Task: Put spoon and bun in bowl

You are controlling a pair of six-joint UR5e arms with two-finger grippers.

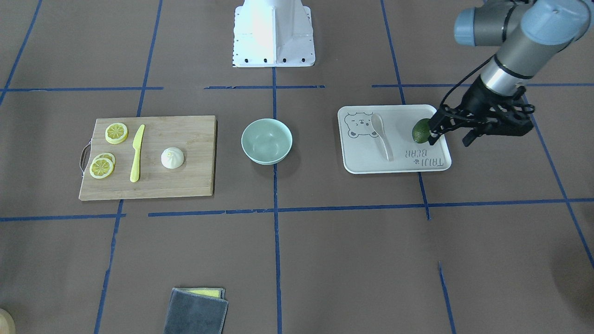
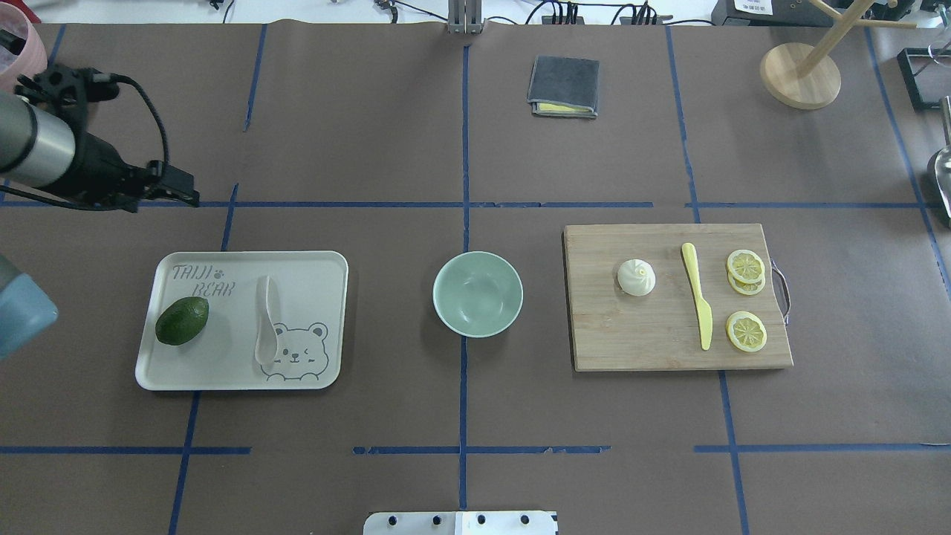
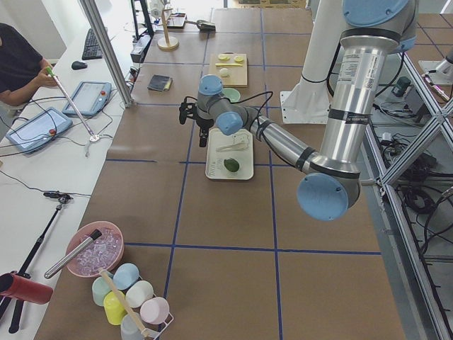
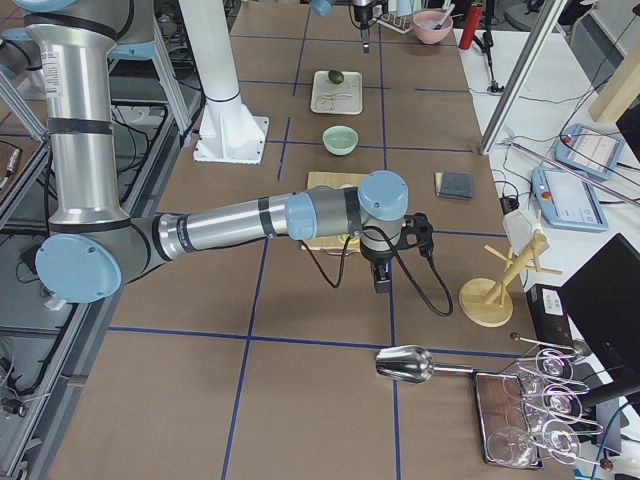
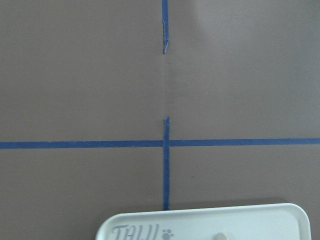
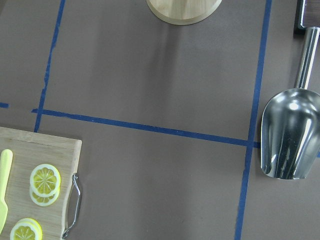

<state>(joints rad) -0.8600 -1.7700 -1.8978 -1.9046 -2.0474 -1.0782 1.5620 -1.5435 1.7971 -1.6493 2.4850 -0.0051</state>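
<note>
The white spoon (image 1: 383, 139) lies on a white bear-print tray (image 1: 366, 162) and also shows in the overhead view (image 2: 264, 327). The white pleated bun (image 1: 172, 158) sits on a wooden cutting board (image 1: 185, 185), seen from overhead too (image 2: 637, 277). The empty mint-green bowl (image 1: 267, 155) stands between them (image 2: 478, 293). My left gripper (image 1: 450, 137) hangs above the table by the tray's outer far corner, jaws apart and empty. My right gripper (image 4: 380, 280) hovers beyond the board's far end; I cannot tell whether it is open.
A green avocado (image 2: 182, 320) lies on the tray (image 2: 312, 267). A yellow knife (image 2: 698, 305) and lemon slices (image 2: 745, 266) lie on the board. A grey cloth (image 2: 563, 87), a wooden stand (image 2: 801, 74) and a metal scoop (image 6: 290, 135) are further off.
</note>
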